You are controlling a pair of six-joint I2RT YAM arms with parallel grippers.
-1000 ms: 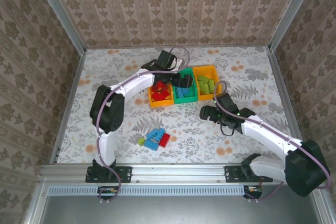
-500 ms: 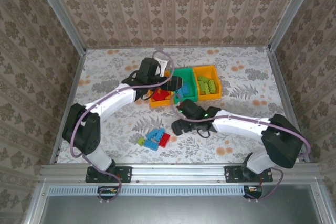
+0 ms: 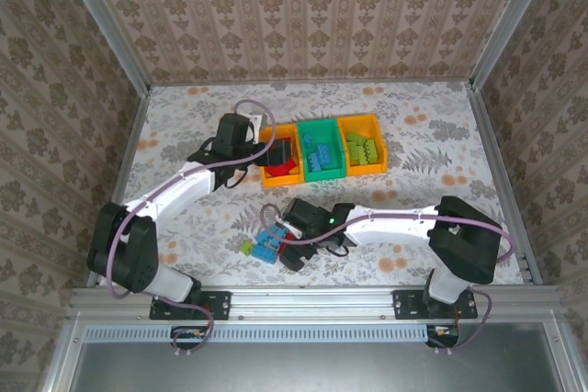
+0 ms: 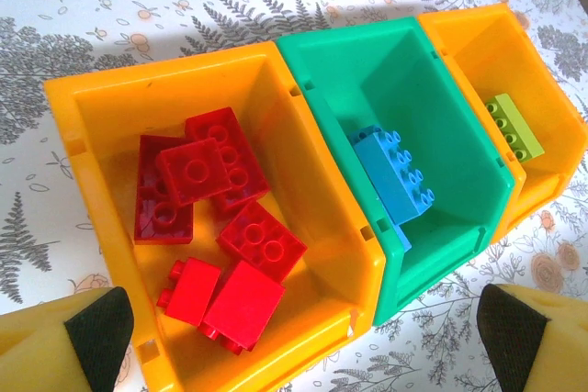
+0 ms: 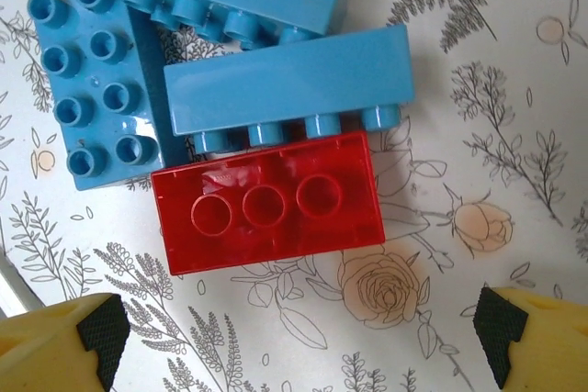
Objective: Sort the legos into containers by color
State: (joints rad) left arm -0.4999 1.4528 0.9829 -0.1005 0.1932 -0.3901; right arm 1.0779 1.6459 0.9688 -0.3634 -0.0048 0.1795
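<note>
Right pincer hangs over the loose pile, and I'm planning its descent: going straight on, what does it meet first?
Probably the red brick, lying just ahead of the open right pincer against the blue bricks; depth is unclear.

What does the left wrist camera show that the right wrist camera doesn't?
Left wrist: red bricks in the left orange bin, blue bricks in the green bin, a lime brick in the right orange bin. Right wrist: a loose red brick beside three loose blue bricks. Both: floral tablecloth, and the left tool and right tool each open.
</note>
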